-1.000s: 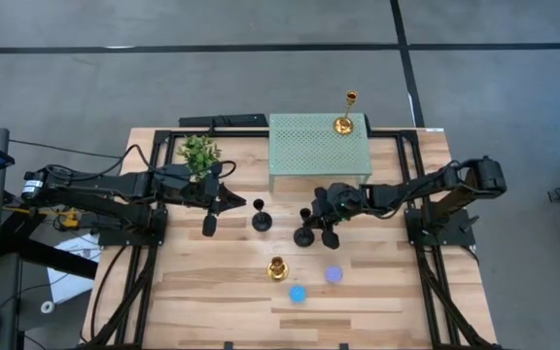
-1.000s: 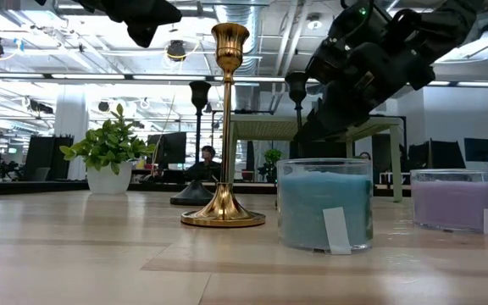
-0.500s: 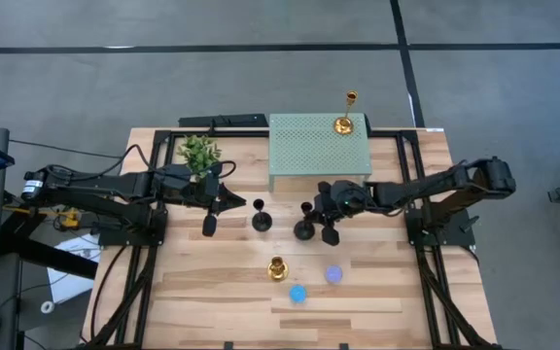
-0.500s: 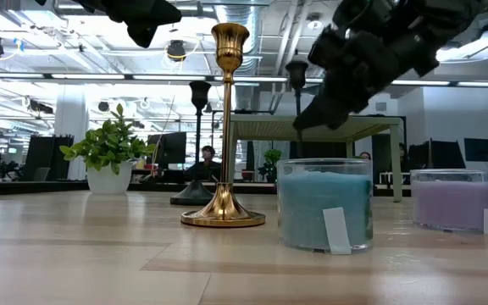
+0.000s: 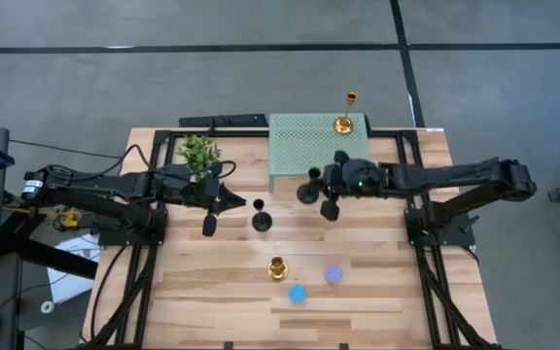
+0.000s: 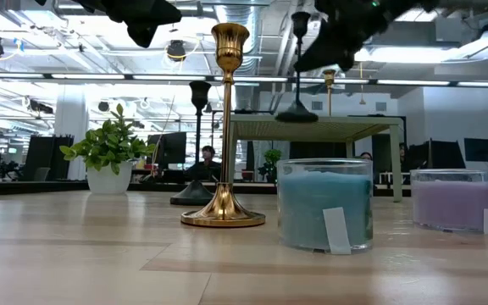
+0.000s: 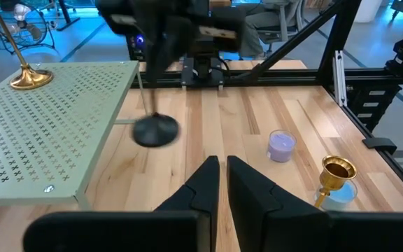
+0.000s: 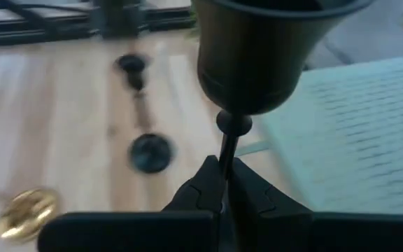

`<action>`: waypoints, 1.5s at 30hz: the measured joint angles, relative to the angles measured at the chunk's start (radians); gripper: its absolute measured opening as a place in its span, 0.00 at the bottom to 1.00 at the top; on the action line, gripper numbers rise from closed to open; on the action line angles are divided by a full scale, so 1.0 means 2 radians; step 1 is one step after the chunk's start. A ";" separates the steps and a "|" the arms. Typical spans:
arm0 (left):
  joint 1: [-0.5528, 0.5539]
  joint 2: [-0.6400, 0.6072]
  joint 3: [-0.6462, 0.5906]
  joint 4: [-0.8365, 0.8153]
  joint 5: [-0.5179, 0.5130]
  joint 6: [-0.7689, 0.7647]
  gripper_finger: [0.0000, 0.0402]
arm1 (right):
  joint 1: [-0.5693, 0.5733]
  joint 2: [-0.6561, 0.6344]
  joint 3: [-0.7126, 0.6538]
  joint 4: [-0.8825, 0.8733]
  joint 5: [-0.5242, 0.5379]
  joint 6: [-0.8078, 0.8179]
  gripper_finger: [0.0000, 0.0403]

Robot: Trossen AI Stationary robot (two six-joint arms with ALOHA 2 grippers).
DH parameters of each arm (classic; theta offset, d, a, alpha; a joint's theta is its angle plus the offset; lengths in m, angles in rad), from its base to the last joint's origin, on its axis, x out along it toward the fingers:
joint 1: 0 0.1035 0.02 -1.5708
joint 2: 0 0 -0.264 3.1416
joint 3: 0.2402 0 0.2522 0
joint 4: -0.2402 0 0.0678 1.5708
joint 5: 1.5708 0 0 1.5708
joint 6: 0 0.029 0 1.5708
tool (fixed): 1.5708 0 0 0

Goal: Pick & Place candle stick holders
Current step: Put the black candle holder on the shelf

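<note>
My right gripper (image 5: 317, 189) is shut on a matte black candlestick holder (image 5: 308, 191) and holds it in the air just in front of the near edge of the green perforated stand (image 5: 299, 146). A gold holder (image 5: 343, 122) stands on its base at the stand's far right corner. A second black holder (image 5: 261, 219) and a second gold holder (image 5: 278, 269) stand on their bases on the wooden table. My left gripper (image 5: 235, 201) is shut and empty, above the table beside the potted plant (image 5: 199, 151). My right gripper pinches the black holder's slim stem (image 8: 227, 143) between its two fingers, just under the cup (image 8: 257, 56). The fingers come about level from the table's right side and lie across the stem. The holder stands upright, its base (image 6: 296, 113) lifted clear of the table, at about the height of the stand's top.
A blue candle jar (image 5: 297, 293) and a purple one (image 5: 333, 275) sit near the table's front, beside the gold holder. The green stand fills the table's far middle. Bare wood lies at the front left and front right.
My right gripper has risen and gone toward the table's far edge, to the green stand, staying shut on the black holder. The holder has come off the table and now hangs upright near the stand's near edge.
</note>
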 joint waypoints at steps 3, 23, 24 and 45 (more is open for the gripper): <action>0.000 0.000 0.000 0.000 0.000 0.000 0.07 | -0.011 0.001 0.034 -0.010 0.010 -0.017 0.00; 0.000 0.000 0.000 -0.003 0.000 0.000 0.07 | -0.187 0.047 0.065 0.038 -0.018 -0.033 0.00; 0.000 0.000 0.000 -0.004 0.000 0.000 0.07 | -0.192 0.053 0.065 0.043 -0.018 -0.034 0.00; 0.000 0.000 0.000 -0.004 0.000 0.000 0.07 | -0.234 0.133 0.190 -0.045 0.023 -0.040 0.00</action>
